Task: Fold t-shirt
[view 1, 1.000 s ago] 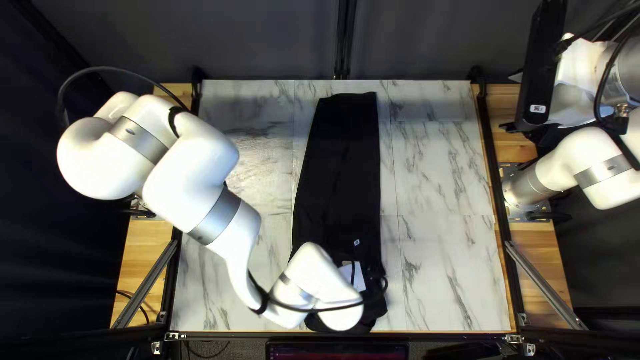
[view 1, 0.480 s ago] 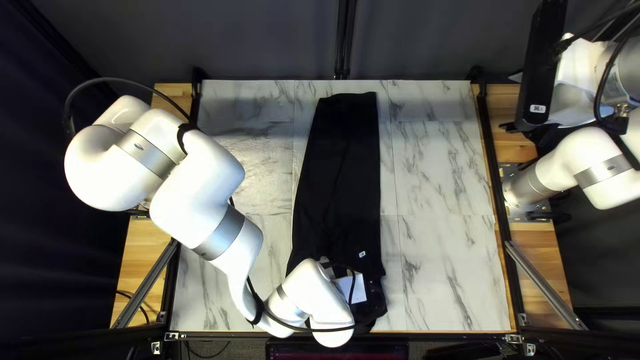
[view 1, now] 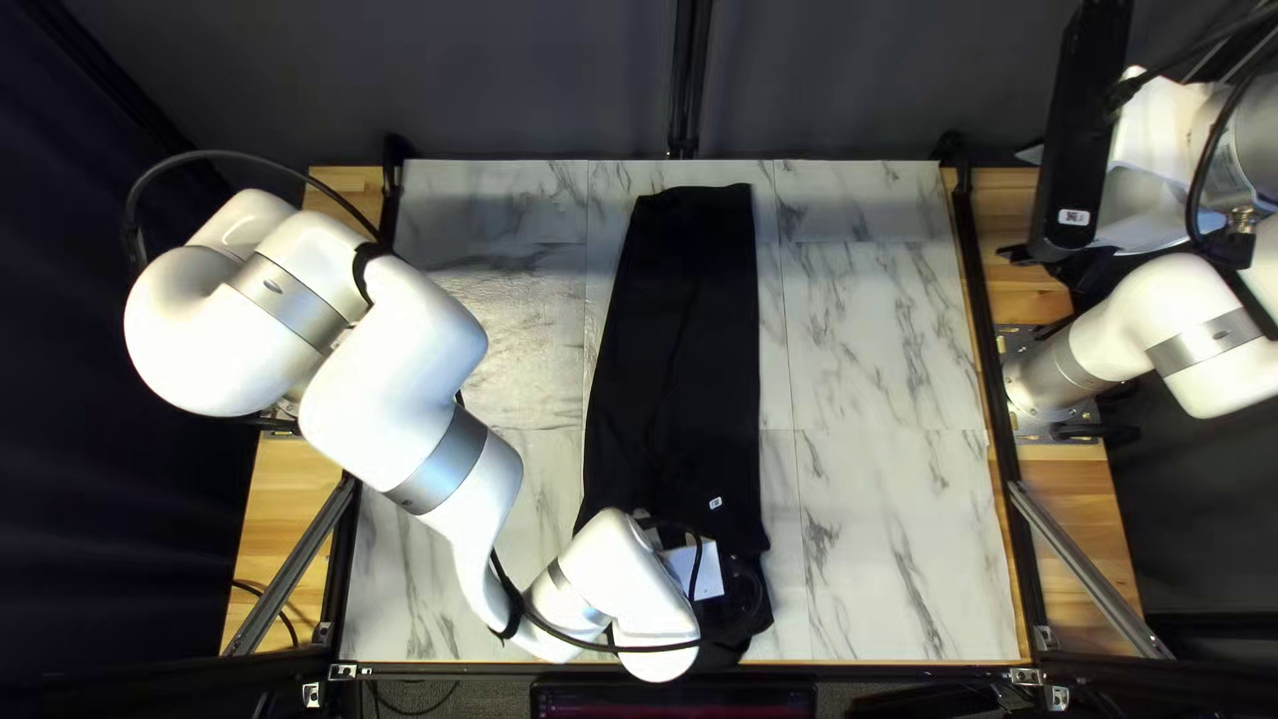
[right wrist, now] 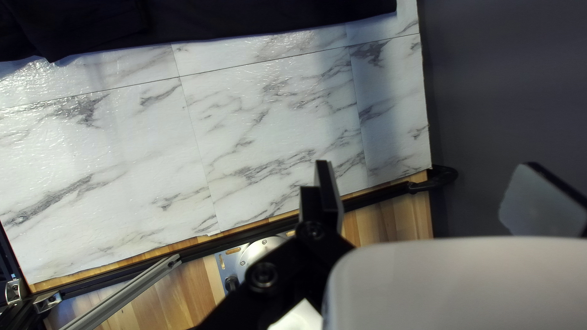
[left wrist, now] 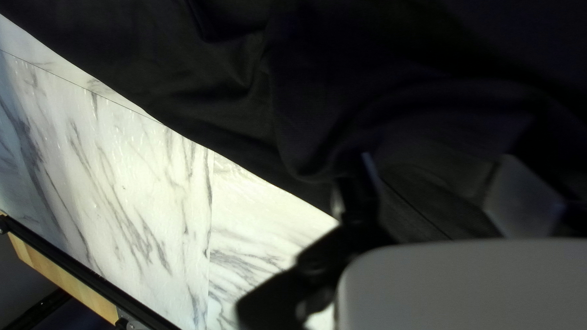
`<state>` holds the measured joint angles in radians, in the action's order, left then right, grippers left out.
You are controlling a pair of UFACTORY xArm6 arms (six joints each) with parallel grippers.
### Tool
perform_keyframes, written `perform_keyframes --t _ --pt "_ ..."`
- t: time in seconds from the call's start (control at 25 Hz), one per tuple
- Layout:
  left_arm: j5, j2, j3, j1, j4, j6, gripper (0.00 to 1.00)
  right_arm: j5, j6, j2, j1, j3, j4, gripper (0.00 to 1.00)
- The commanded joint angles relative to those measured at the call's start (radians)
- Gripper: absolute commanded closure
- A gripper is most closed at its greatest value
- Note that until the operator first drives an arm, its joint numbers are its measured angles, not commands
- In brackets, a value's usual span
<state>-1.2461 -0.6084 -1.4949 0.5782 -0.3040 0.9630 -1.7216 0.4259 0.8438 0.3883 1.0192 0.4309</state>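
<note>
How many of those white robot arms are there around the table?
2. My left arm is mounted at the left edge of the table and reaches over the near end of the black T-shirt; my right arm is at the right edge.

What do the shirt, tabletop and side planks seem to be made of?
The t-shirt looks like matte black fabric, given its soft creases. The tabletop, glossy white with grey veins and thin seams, could be marble or a printed imitation. The side planks look like smooth, light wood, judging by their striped grain.
</note>
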Motion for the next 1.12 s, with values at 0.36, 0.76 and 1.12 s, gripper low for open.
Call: perform_keyframes --t 0.36,0.76,1.12 --pt "-0.225 -0.028 -0.159 0.019 0.015 -0.044 1.00 0.000 0.000 0.000 0.000 0.000 0.000 0.00" --pt "-0.385 -0.082 -0.232 0.016 0.071 -0.028 1.00 0.000 0.000 0.000 0.000 0.000 0.000 0.00" --pt "-0.591 -0.190 -0.469 0.015 0.075 -0.057 0.98 0.000 0.000 0.000 0.000 0.000 0.000 0.00"
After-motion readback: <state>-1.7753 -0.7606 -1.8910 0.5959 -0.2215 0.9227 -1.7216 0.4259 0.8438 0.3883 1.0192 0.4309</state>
